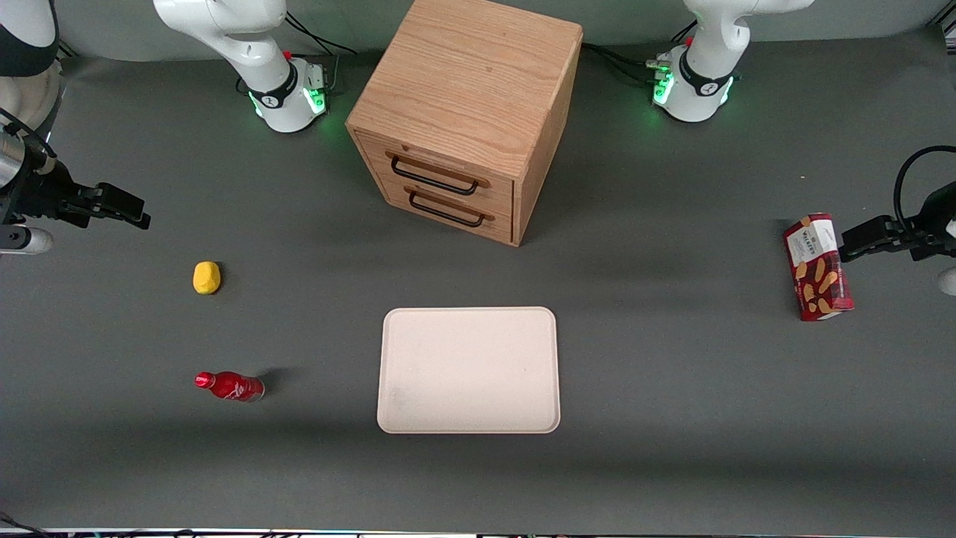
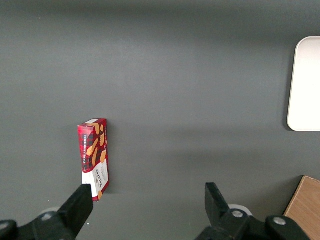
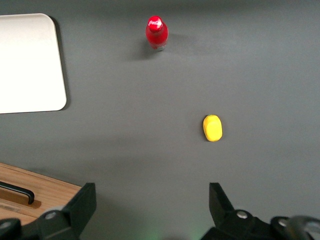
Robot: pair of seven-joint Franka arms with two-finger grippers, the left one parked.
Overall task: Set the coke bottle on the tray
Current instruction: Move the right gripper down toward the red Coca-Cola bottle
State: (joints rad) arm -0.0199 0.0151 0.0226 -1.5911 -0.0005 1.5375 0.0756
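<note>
From the front we see the bottle (image 1: 230, 386) upright on the table, well apart from the empty tray (image 1: 469, 370). The gripper (image 1: 112, 205) hangs above the working arm's end. At the wrist, its fingers (image 3: 82, 205) spread wide, holding nothing.

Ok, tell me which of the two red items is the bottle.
The coke bottle, small with a red cap, nearer the front camera than the yellow object. The gripper hangs open, apart from it.

The right arm's hand (image 3: 150, 207) hangs above the tabletop at its own end, fingers (image 3: 82, 202) spread, seemingly empty.
</note>
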